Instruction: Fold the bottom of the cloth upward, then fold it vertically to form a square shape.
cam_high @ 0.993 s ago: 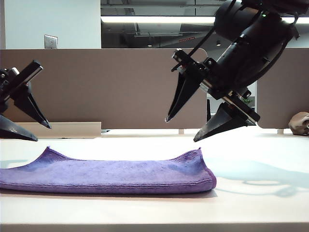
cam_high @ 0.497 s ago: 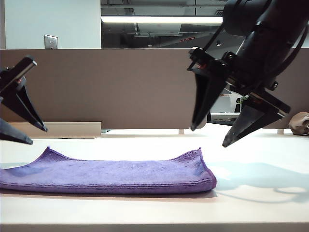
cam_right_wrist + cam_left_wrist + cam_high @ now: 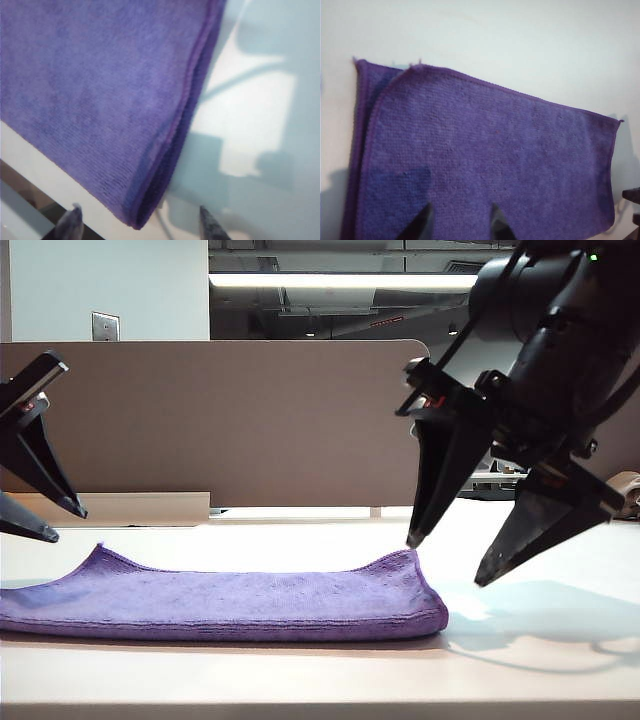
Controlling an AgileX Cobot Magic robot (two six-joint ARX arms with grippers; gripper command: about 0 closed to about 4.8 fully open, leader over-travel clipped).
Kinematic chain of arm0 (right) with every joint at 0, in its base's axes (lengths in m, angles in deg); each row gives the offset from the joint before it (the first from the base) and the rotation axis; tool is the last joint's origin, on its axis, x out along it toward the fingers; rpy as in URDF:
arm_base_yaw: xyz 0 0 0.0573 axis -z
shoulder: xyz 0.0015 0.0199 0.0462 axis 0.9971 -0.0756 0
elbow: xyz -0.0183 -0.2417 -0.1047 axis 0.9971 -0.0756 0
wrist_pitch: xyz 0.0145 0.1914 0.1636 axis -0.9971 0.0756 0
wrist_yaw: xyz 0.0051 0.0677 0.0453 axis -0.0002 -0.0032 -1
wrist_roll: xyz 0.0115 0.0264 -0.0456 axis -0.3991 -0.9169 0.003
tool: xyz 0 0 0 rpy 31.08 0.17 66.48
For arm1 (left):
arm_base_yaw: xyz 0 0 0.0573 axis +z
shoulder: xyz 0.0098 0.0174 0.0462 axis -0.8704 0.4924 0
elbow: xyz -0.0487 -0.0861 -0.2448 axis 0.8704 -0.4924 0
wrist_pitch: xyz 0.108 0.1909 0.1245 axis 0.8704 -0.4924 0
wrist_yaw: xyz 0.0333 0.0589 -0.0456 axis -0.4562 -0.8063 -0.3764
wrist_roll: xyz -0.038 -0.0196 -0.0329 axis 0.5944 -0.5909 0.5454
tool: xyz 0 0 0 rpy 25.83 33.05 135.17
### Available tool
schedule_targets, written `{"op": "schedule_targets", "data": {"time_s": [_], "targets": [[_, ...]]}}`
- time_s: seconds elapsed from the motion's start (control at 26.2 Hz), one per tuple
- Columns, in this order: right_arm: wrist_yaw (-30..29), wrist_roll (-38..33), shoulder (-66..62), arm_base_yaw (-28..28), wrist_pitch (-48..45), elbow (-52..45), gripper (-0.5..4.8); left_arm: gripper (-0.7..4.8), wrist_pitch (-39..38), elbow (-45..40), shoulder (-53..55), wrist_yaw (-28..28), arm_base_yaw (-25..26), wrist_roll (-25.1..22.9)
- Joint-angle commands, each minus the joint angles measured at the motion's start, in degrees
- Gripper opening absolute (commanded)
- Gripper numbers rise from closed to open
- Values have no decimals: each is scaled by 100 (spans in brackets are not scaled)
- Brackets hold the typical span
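Right gripper [image 3: 448,562] lower, nearer cloth [image 3: 230,600].

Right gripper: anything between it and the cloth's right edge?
Nothing visible. The right gripper hangs open just above the table, one fingertip over the right end of the purple cloth and the other past it, with only air between. The left gripper is open too, above the cloth's left end.

No text, label, brand, number or sign can be read in any of the views. The wall plate [image 3: 105,326] at the back of the exterior view has a blank face, and the purple cloth [image 3: 230,602] carries no visible tag or print.
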Motion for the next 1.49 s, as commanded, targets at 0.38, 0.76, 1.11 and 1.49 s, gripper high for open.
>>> {"op": "schedule_targets", "data": {"time_s": [0.38,0.76,1.11,1.49], "targets": [[-470,-219,-400,-37,-487,-17,301,142,-74,22,-9,-219,-4,-98],[-645,-332,-535,-39,-474,-26,301,142,-74,22,-9,-225,-4,-98],[-776,-369,-828,-39,-590,-66,292,142,-90,22,-7,-212,-4,-96],[-898,-608,-852,-39,-1023,-61,142,142,-179,22,-7,-214,-4,-101]]}}
